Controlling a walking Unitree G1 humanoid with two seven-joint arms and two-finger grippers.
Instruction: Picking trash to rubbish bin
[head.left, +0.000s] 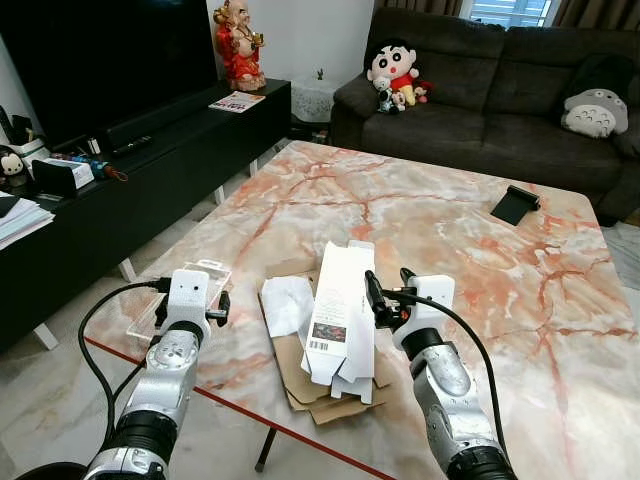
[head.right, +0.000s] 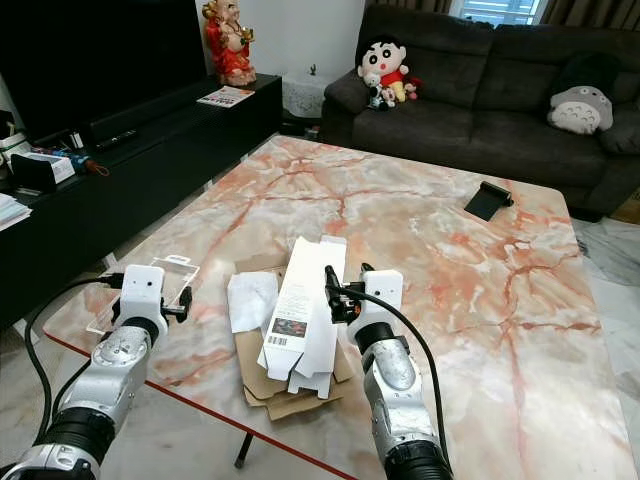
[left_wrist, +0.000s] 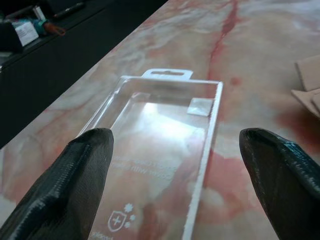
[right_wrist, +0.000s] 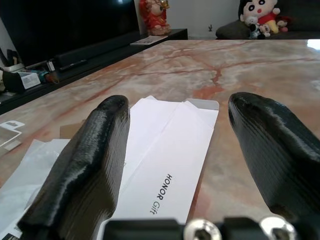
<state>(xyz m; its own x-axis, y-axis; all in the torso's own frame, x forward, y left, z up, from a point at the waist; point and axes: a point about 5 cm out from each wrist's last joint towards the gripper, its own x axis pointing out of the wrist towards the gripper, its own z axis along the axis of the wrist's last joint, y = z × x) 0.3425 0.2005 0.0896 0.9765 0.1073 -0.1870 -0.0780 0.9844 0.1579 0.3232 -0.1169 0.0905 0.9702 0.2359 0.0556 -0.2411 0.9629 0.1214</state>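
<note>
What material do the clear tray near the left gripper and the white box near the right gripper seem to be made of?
Clear tray: probably thin glossy plastic; the marble shows through it and it reflects light. White box: likely matte paperboard, flattened, with folded flaps and printed text.

One marble table (head.left: 560, 330) carries five loose things: one clear plastic package (head.left: 180, 296) at its nine o'clock edge, one flattened white box (head.left: 340, 310) near six o'clock, one white paper sheet (head.left: 287, 303) beside it, one brown cardboard piece (head.left: 300, 385) underneath, and one black object (head.left: 515, 204) toward two o'clock. One dark sofa (head.left: 500, 110) holds several plush toys (head.left: 392, 72). One red figurine (head.left: 240, 45) stands on the TV bench (head.left: 150, 190). Two grippers show.
</note>
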